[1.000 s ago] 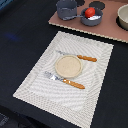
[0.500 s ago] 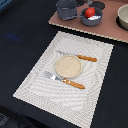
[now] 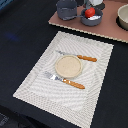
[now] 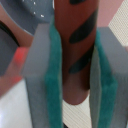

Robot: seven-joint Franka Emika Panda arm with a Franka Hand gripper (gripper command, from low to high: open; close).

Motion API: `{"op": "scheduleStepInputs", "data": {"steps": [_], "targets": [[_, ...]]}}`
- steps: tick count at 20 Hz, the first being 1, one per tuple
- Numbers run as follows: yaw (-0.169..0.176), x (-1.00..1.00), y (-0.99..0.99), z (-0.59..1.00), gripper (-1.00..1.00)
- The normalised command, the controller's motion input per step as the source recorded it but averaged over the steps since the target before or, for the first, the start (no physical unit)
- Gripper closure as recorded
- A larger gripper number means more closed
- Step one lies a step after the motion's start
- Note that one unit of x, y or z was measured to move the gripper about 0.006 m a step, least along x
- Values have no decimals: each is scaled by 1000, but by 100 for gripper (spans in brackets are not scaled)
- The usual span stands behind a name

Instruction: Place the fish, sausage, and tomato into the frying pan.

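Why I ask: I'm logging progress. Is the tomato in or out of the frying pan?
In. The exterior view shows the tomato sitting inside the rim of the frying pan, on the brown board.

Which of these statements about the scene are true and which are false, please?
1. The small glossy red tomato lies in the shallow dark-grey frying pan. True.
2. The striped reddish-brown sausage sits between the gripper's teal pads. True.
3. The round tan plate rests on the brown board. False: it rests on the striped placemat.
4. The orange-handled fork lies inside the beige bowl. False: it lies on the placemat beside the plate.
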Motion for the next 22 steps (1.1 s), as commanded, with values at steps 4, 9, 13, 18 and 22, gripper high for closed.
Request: {"op": "scheduleStepInputs", "data": {"steps": [4,9,13,18,22], "targets": [[-9,333,398,-92,100],[-16,314,337,-118,100],[-20,333,341,-129,100],[-12,210,278,-17,-100],[0,81,249,9,-100]]}}
